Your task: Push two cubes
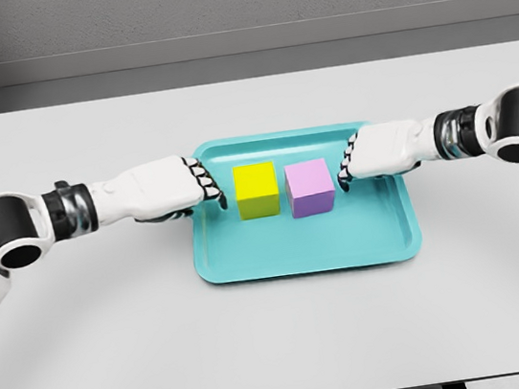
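Closing-in step: left hand (176, 187), fingers curled and empty, sits just outside the yellow cube (257, 190); right hand (370, 155), likewise curled, nears the purple cube (311, 188); next, press both inward.

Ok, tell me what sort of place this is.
Probably a simulated tabletop test bench, not a real room: a plain white table against bare grey walls, holding only a teal tray with a yellow cube and a pink cube, all rendered flat and spotless.
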{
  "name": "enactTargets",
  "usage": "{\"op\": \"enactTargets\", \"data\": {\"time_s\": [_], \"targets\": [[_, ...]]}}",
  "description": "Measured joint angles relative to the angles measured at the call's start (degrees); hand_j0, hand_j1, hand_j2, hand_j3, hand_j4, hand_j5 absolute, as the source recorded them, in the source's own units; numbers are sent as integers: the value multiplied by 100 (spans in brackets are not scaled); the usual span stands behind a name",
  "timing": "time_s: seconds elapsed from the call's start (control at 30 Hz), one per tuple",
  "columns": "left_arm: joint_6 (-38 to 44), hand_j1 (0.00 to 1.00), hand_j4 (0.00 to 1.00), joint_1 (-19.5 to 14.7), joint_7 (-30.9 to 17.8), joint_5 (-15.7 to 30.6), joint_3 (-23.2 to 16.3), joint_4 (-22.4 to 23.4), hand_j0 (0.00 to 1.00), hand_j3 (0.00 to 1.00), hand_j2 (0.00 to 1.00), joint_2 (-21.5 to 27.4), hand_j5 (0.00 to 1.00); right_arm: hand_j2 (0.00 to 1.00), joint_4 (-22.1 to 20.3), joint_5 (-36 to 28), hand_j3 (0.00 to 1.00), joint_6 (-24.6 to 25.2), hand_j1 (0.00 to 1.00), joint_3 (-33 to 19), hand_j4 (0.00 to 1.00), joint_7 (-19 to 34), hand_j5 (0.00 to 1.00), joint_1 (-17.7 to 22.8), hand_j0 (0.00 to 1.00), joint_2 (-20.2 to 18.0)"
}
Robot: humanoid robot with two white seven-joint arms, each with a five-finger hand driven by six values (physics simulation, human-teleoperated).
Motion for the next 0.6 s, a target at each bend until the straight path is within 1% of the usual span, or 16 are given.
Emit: {"op": "enactTargets", "data": {"time_s": [0.1,0.13,0.23,0.43,0.6], "targets": [[0,58,58,-9,2,2,1,5,58,58,58,38,58,65,-34,-3,65,-1,65,29,65,1,65,18,65,-9],[0,58,58,-26,2,4,1,6,58,58,58,48,58,65,-113,-3,65,-1,65,34,65,-1,65,70,65,-54],[0,58,58,-18,8,29,20,4,58,58,58,125,58,65,-343,-16,65,1,65,34,65,-4,65,62,65,-209],[0,58,58,35,11,81,142,7,58,58,58,373,58,65,-698,-46,65,1,65,34,65,1,65,70,65,-376],[0,58,58,26,12,94,240,8,58,58,58,472,58,65,-801,-48,65,0,65,42,65,3,65,79,65,-392]]}}
